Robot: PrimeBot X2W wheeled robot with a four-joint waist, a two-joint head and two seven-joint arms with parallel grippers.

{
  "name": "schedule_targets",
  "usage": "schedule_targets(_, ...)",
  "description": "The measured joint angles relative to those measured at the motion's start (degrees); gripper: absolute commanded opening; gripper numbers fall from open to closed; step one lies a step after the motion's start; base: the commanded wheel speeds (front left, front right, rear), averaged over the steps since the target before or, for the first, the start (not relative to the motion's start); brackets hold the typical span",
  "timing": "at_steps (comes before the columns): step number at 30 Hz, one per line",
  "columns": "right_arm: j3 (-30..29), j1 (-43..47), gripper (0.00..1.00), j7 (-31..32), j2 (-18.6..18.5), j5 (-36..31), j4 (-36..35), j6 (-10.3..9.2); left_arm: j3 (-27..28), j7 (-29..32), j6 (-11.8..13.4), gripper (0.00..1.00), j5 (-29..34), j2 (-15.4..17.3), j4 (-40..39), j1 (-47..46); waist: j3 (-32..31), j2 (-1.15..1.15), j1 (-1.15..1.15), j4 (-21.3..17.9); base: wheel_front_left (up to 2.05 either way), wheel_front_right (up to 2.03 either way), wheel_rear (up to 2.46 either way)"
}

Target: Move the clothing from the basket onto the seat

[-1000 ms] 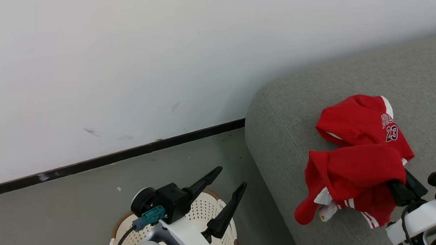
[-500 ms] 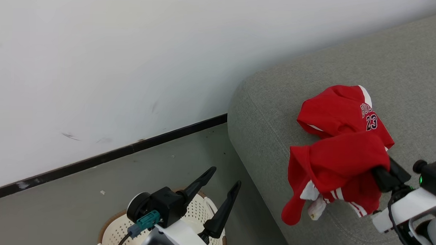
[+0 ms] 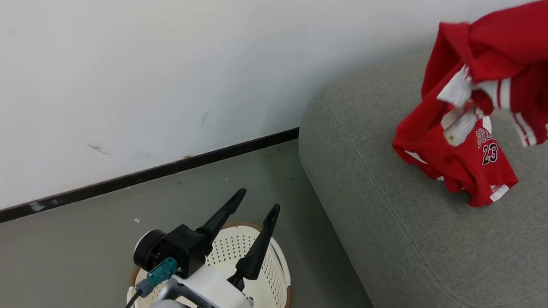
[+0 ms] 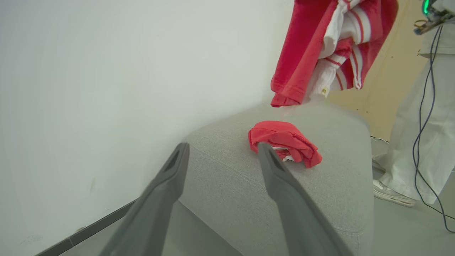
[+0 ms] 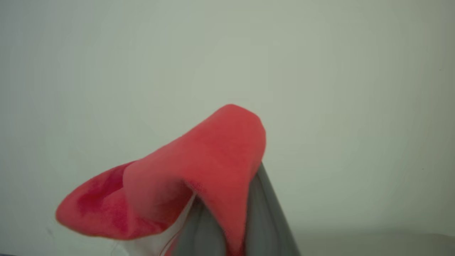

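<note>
Clothing (image 3: pixel 501 48) higher than before, in right claw (image 5: pixel 241 209)

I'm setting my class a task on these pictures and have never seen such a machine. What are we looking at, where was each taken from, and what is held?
It is a wheeled robot with two arms, each ending in a two-fingered pincer. One picture looks down from its head; the others look out from each wrist. The open left pincer hovers above a white basket. The right pincer is shut on a red garment, held up over a grey sofa where a red jersey numbered 23 lies.
</note>
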Motion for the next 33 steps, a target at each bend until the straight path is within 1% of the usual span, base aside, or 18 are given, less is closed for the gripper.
schedule_targets(5,-6.5,-7.21,0.0,1.67,-2.19,0.57,3.35,0.0,0.53,0.1,1.02,1.0,0.53,1.08,-1.91,-0.01,1.51,0.0,0.0,0.83,0.0,0.0,0.0)
schedule_targets(10,-9.71,-10.22,0.0,3.66,-3.92,0.56,7.34,-0.01,0.71,0.8,1.27,1.0,1.2,1.48,-3.77,-0.04,3.34,0.0,0.0,1.64,0.0,0.0,0.0)
schedule_targets(16,-11.48,-10.5,0.0,4.31,-4.58,0.37,11.25,-0.01,0.85,2.16,1.77,1.0,1.97,2.93,-5.41,-0.3,5.92,0.0,0.0,2.46,0.0,0.0,0.0)
schedule_targets(19,-13.24,-10.5,0.0,4.33,-4.86,-0.54,13.38,-0.01,0.87,3.0,1.78,1.0,2.24,3.05,-6.33,-1.5,7.3,0.0,0.0,2.78,0.0,0.0,0.0)
schedule_targets(20,-14.73,-10.5,0.0,4.32,-4.97,-0.66,14.7,-0.01,0.86,3.42,1.78,1.0,2.37,3.03,-7.04,-2.27,8.25,0.0,0.0,2.97,0.0,0.0,0.0)
schedule_targets(25,-17.3,-10.5,0.0,3.71,-5.33,-1.97,17.01,0.0,0.8,4.53,1.78,1.0,2.71,3.54,-7.94,-2.87,10.13,0.0,0.0,3.31,0.0,0.0,0.0)
schedule_targets(26,-18.2,-10.5,0.0,2.81,-5.61,-2.6,18.07,0.0,0.67,4.9,1.78,1.0,3.7,4.15,-8.37,-3.68,11.07,0.0,0.0,3.47,0.0,0.0,0.0)
schedule_targets(29,-18.83,-10.49,0.0,1.88,-5.36,-2.58,19.02,-0.01,0.64,5.39,1.78,1.0,4.13,4.44,-9.04,-4.58,11.99,0.0,0.0,3.63,0.0,0.0,0.0)
schedule_targets(33,-19.94,-9.9,0.0,0.52,-2.35,-2.59,22.53,-0.01,-0.13,6.41,1.77,1.0,4.94,4.49,-9.7,-5.64,13.78,0.0,0.0,3.9,0.0,0.0,0.0)
